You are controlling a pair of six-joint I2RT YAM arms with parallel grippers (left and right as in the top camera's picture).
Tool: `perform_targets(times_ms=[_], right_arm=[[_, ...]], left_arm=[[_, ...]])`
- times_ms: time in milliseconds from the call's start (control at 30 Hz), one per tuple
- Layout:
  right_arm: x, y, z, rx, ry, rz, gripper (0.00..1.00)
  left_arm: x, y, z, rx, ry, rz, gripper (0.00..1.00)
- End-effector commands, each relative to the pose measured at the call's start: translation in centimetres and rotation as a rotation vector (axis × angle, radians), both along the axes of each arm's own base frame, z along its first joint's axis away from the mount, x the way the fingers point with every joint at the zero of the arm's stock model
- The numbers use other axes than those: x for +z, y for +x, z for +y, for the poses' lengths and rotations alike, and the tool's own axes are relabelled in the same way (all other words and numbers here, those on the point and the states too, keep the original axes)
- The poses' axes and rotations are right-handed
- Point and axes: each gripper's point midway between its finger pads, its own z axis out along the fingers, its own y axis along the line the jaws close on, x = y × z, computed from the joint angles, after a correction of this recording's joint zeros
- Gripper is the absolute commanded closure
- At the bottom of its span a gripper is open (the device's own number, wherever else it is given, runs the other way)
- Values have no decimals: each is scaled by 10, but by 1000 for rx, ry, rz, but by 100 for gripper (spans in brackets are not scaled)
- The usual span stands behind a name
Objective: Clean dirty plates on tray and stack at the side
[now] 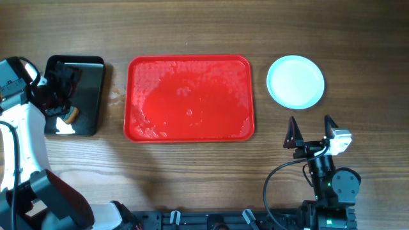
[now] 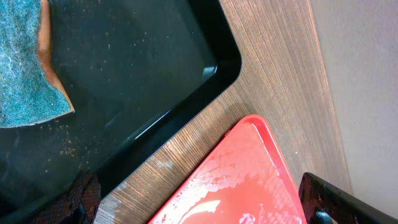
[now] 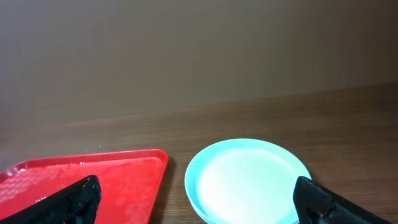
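Note:
The red tray lies in the middle of the table, wet and with no plates on it. It also shows in the left wrist view and the right wrist view. The pale blue-white plates sit stacked on the table to the tray's right. The top one looks clean, and layered rims show in the right wrist view. My right gripper is open and empty, just in front of the stack. My left gripper is open and empty over the black tray.
A smaller black tray stands at the far left. It holds a blue-and-orange sponge, which shows as an orange edge in the overhead view. A strip of wet wood lies between the two trays.

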Motion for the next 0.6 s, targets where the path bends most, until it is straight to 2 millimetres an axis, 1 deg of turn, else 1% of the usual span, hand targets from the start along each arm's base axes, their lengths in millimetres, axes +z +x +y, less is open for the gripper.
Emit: perform_targets(times_ms=[0, 400, 500, 567], right_arm=[[3, -1, -5, -26, -29, -18, 0], [4, -1, -5, -26, -29, -19, 0], [4, -1, -5, -26, -29, -19, 0], [3, 0, -5, -26, -29, -19, 0]], left_arm=[[3, 0, -2, -7, -6, -11, 0], [3, 0, -2, -7, -6, -11, 0], [-2, -5, 19, 53, 100, 31, 0], [-1, -6, 21, 61, 113, 36, 0]])
